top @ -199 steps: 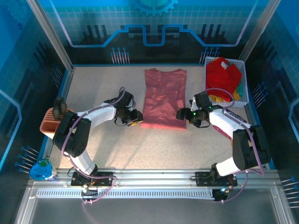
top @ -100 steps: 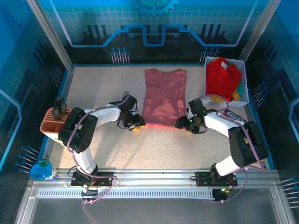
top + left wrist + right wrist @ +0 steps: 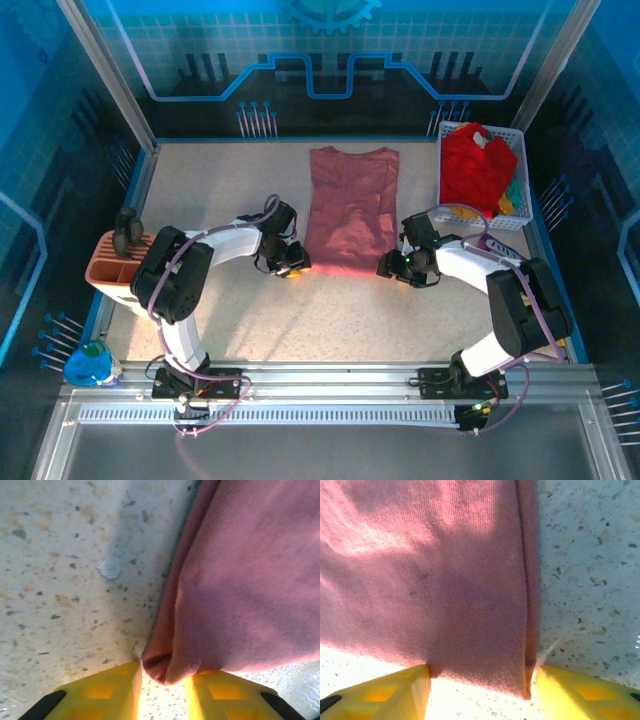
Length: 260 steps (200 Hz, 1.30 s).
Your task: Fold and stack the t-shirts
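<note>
Salmon-pink t-shirt (image 3: pixel 350 205) is lying lengthwise on the table (image 3: pixel 220 190), its end-to-end fold apparently just starting. The left gripper (image 3: pixel 162 680), jaws narrowly apart, and the right gripper (image 3: pixel 482 680), wider, are each straddling a near hem corner, gripping nothing yet. Next: pinching both corners, then lifting evenly toward the collar.

Two t-shirts: one salmon-pink t-shirt (image 3: pixel 350 215), one red t-shirt (image 3: pixel 478 165). One white basket (image 3: pixel 441 175), one terracotta holder (image 3: pixel 105 262). Two grippers: left gripper (image 3: pixel 293 262), right gripper (image 3: pixel 390 266).
</note>
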{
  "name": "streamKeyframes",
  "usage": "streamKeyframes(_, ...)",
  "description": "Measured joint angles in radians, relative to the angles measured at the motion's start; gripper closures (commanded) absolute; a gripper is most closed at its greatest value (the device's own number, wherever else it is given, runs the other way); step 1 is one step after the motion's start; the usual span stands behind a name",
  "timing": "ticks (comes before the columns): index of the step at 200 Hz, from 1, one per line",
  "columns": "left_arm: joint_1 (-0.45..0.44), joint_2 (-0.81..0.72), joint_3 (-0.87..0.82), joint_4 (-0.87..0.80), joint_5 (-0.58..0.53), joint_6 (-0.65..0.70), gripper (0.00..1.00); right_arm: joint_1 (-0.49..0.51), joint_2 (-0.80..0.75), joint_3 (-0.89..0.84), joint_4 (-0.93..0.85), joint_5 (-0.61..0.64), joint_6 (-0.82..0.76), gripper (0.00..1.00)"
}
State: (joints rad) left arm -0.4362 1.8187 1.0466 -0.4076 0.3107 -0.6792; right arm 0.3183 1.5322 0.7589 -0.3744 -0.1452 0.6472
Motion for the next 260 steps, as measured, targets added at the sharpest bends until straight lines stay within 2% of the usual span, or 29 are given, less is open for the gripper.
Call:
streamKeyframes(64,-0.008,0.026,0.024,0.028,-0.010,0.000,0.76,0.002,0.000,0.000,-0.003,0.013,0.000,0.49)
streamKeyframes(89,-0.008,0.028,0.024,0.031,-0.015,0.000,0.82,0.002,0.000,0.000,0.001,0.016,-0.001,0.54)
streamKeyframes(129,-0.009,0.034,0.031,0.033,-0.018,0.005,0.91,0.002,0.000,0.000,0.018,0.031,-0.005,0.70)
streamKeyframes(151,-0.009,0.035,0.034,0.032,-0.018,0.010,1.00,0.002,0.000,0.002,0.021,0.034,-0.008,0.81)
streamKeyframes(187,-0.010,0.035,0.035,0.031,-0.019,0.026,1.00,0.002,0.000,0.002,0.024,0.038,-0.011,0.98)
streamKeyframes(221,-0.015,0.023,0.023,0.032,-0.026,0.027,1.00,0.002,-0.016,0.000,0.016,0.037,-0.020,1.00)
streamKeyframes(260,-0.068,-0.089,-0.103,0.035,-0.035,0.023,1.00,0.005,-0.148,-0.058,-0.025,0.029,-0.016,1.00)
